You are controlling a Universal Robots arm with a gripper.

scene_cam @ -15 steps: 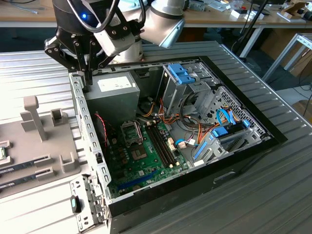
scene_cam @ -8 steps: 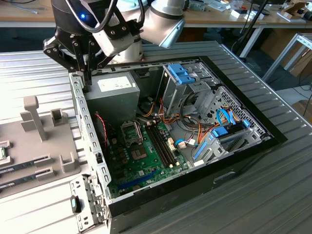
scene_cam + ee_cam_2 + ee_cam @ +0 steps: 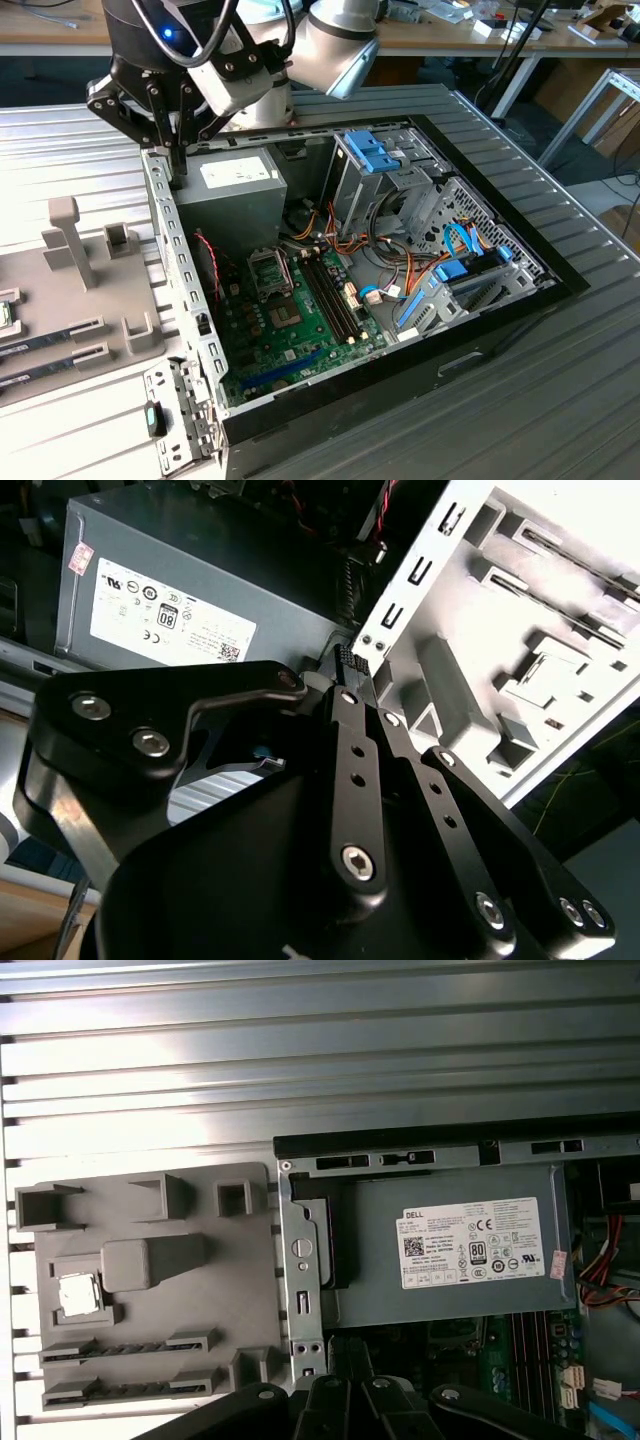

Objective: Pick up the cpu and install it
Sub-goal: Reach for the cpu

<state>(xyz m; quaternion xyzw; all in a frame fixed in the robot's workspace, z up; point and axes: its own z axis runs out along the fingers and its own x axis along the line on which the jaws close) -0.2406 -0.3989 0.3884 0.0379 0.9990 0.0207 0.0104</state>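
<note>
- Nearest your lens in the second wrist view is the black two-finger claw (image 3: 347,672). Its jaws are closed pad against pad and grip nothing.
- At the exterior view's left you have the light-grey plastic fixture block (image 3: 130,335), with upright posts and slots. It lies on the ribbed metal table (image 3: 560,390), just beside the computer case.
- The small flat silvery square cpu (image 3: 78,1295) lies flat in a square pocket of that fixture block, as the first wrist view shows. It sits outside the case and well apart from the claw.
- Next along, the claw hangs over the far corner of the case with its tips pointing down. Whether they touch the metal, you cannot tell.
- The silver perforated side wall (image 3: 185,270) of the open black case stands upright between the fixture block and the board inside.
- The grey metal power supply box with a white label (image 3: 225,190) sits just inside that wall, right by the claw's tips.
- Nearer you lies the green motherboard (image 3: 290,345), with its square metal socket frame (image 3: 270,272) near the power supply and long dark memory slots (image 3: 325,290) beside it.
- Further right, the silver drive cage with a blue plastic latch (image 3: 375,155) stands, with blue flat cables (image 3: 455,250) and orange wiring (image 3: 335,240) nearby.
</note>
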